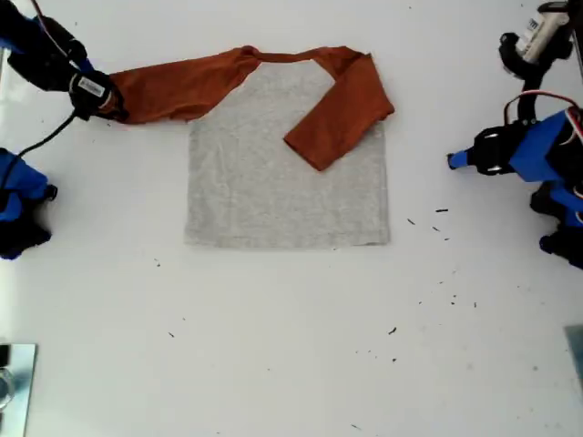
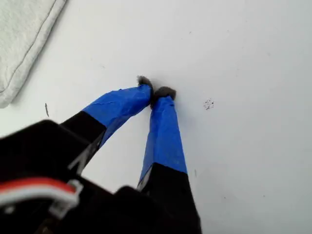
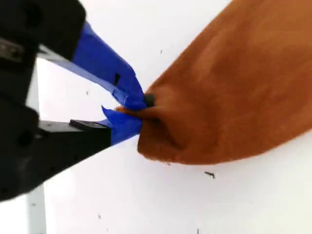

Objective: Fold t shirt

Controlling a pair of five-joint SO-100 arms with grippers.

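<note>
In the exterior view, the t shirt (image 1: 287, 182) lies flat on the white table (image 1: 291, 364), grey body spread out and hem toward the lower edge of the picture. One rust-orange sleeve is folded across the grey chest; the other stretches straight out from the shoulder toward the exterior view's left. My second gripper (image 1: 107, 105) is at that outstretched sleeve's cuff. My first gripper (image 1: 453, 161) sits on the table off the shirt's other side, toward the exterior view's right, apart from the cloth. Small dark specks (image 1: 440, 221) dot the table near the shirt's hem corner on that side and beyond it. A metal piece (image 1: 15, 387) shows at the picture's edge, well away from the shirt past its hem, on the exterior view's left.

In the first wrist view, my first gripper (image 2: 157, 91) has its blue-taped fingers brought together tip to tip, with nothing between them, resting on bare table. A grey hemmed edge of the t shirt (image 2: 22, 41) lies nearby, not touching.

In the second wrist view, my second gripper (image 3: 134, 111) pinches a bunched fold of the orange sleeve cuff (image 3: 161, 131) between its blue-taped tips. More specks lie on the table beside the cuff.
</note>
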